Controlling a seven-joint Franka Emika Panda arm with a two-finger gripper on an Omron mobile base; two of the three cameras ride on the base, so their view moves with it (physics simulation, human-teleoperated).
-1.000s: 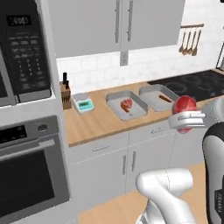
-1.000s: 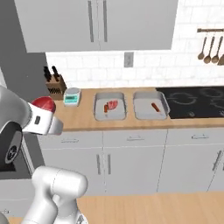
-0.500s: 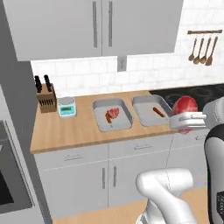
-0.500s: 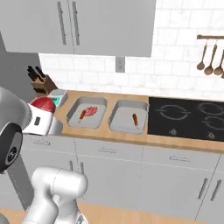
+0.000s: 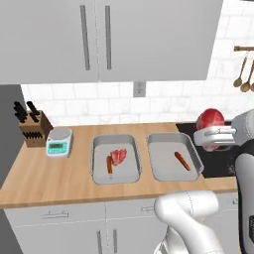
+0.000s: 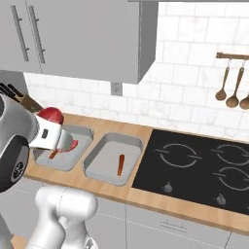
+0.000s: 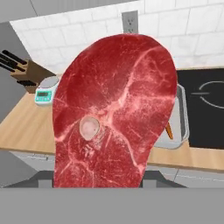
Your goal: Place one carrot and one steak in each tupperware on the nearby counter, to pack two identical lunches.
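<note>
The steak [image 5: 210,122] is up in the air, pinched in the gripper [image 5: 214,137], in front of the counter and short of both trays.

From left to right on the counter [image 5: 44,181]: a knife block [image 5: 32,130], a small scale [image 5: 59,143], then the 2 trays. The left tupperware [image 5: 98,174] already has 1 carrot and 1 steak in it. The right tupperware [image 5: 163,173] has just 1 carrot [image 5: 182,160], so I think this steak belongs there.

What could go wrong? The steak is big and floppy (in the hand view it hides most of what is under it), so it could slip out, or land half on the tray's rim and slide onto the stovetop. It could also get dropped in the left tray by mistake, and then the lunches would not match.

There is open air above the trays. The cabinets hang high, well clear of the trays.
</note>
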